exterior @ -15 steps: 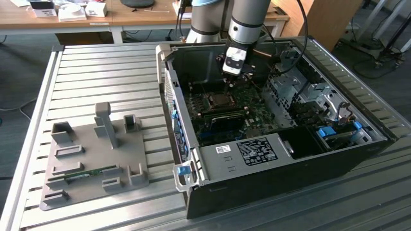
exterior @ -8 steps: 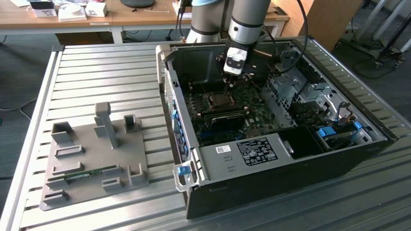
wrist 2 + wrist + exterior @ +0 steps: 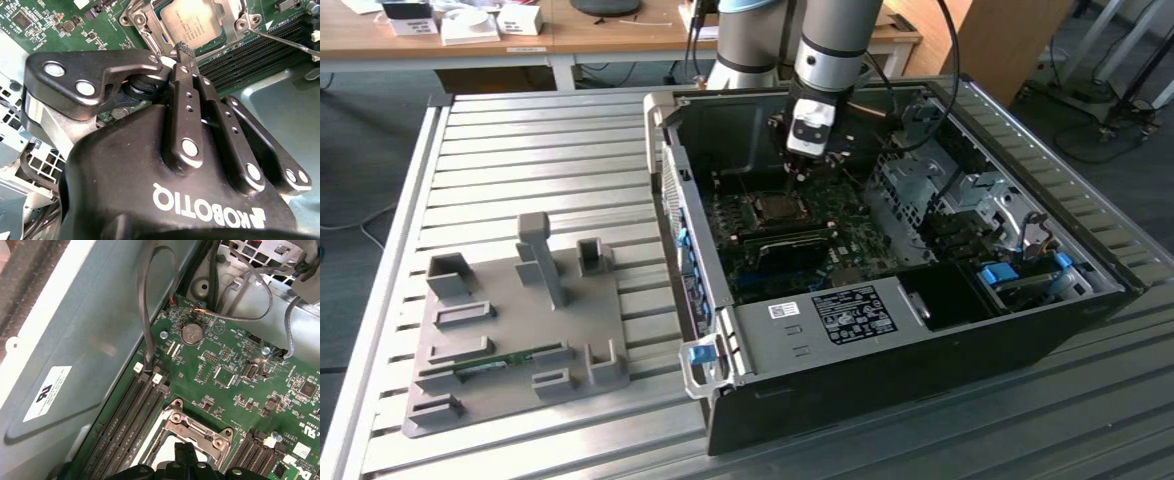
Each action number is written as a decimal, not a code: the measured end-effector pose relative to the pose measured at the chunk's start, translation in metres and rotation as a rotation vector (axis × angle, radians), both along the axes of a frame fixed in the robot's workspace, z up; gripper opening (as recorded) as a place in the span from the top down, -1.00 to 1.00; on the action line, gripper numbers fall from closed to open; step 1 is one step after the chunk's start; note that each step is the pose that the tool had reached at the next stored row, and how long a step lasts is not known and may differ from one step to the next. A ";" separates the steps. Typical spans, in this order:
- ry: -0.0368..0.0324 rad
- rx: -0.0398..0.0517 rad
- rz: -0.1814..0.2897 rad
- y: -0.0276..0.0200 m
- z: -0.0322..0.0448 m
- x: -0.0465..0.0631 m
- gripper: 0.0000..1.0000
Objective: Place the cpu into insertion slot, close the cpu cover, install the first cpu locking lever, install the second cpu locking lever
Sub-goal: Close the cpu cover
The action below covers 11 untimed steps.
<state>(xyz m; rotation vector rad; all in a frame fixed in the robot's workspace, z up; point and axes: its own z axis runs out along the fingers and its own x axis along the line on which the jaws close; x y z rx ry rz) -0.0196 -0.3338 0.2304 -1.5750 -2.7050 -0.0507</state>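
Arm's reaching down into the open computer case [image 3: 1041, 330] in the upper centre of the exterior view, and it's tight in there. The gripper [image 3: 182, 47] has its fingers pressed together with nothing visible between them, and the tips sit right at the edge of the cpu cover [image 3: 234, 22]. The cpu [image 3: 192, 22] sits in the insertion slot [image 3: 774, 207], pale silver face up, and the cover's silver frame surrounds it. I can't tell if the frame is pressed fully flat. A thin metal locking lever [image 3: 285, 42] runs out from the socket corner over the memory slots [image 3: 250, 55], which lie just beside the socket.

For room to move: the case's rear wall is close behind the arm, and the drive cage [image 3: 947, 200] crowds in on the exterior view's right. A grey cable [image 3: 145, 300] loops down to the motherboard [image 3: 240, 355] near the memory slot ends. A coin cell battery [image 3: 191, 333] sits further out on the board. Outside the case there's lots of open slatted table [image 3: 534, 150], with a grey fixture tray [image 3: 494, 340] in the lower left of the exterior view.

As for writing, there's a white sticker [image 3: 47, 392] on the inner case wall, a printed label [image 3: 854, 312] on the grey shroud, and white lettering across the gripper body [image 3: 210, 202].
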 end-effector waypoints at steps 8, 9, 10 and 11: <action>0.0000 0.0000 0.024 0.0000 0.0000 0.000 0.79; 0.0000 0.0000 0.027 0.0000 0.0000 0.000 0.79; 0.0000 0.0000 0.030 0.0000 0.0000 0.000 0.79; 0.0000 0.0000 0.033 0.0000 0.0000 0.000 0.79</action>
